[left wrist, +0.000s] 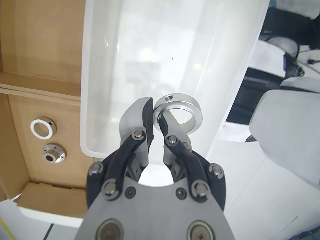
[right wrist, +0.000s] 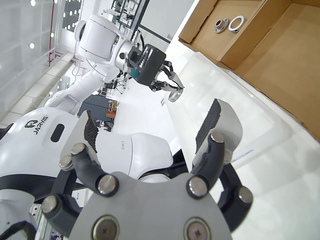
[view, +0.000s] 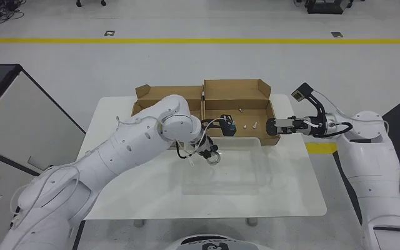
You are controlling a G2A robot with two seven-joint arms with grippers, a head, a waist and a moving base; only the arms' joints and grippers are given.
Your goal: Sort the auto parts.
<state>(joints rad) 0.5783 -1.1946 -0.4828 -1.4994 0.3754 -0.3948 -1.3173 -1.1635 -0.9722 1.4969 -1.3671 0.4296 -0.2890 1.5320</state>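
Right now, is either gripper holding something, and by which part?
The left gripper pinches a metal ring by its wall, clamped between the hole and the outer face. The right gripper is open, holding nothing.

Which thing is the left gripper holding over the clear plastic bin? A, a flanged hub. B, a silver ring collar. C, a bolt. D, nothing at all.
B: the left gripper is shut on the rim of a silver ring collar, one finger inside its hole, above the clear plastic bin.

A metal ring (left wrist: pixel 186 99) is clamped by the left gripper (left wrist: pixel 156 116) above the clear bin (left wrist: pixel 86 76); a second ring (left wrist: pixel 33 128) and a flanged hub (left wrist: pixel 53 153) are seen in the cardboard box (left wrist: pixel 37 26).
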